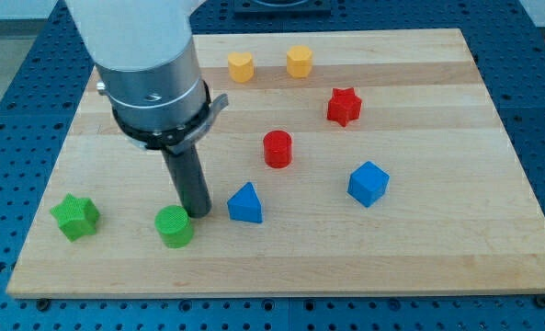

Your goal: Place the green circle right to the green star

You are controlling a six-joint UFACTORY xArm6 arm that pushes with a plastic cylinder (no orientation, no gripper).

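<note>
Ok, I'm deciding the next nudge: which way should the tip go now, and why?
Probably a short push toward the view's left. My tip sits at the upper right edge of the green circle, between it and the blue triangle. The green star lies further left with bare board between, so the circle still needs closing in beside it.

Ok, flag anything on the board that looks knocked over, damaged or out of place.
Nothing stands out. The green circle, green star, blue triangle, blue cube, red cylinder, red star and both yellow blocks sit flat on the board. My tip is beside the green circle's upper right.
</note>
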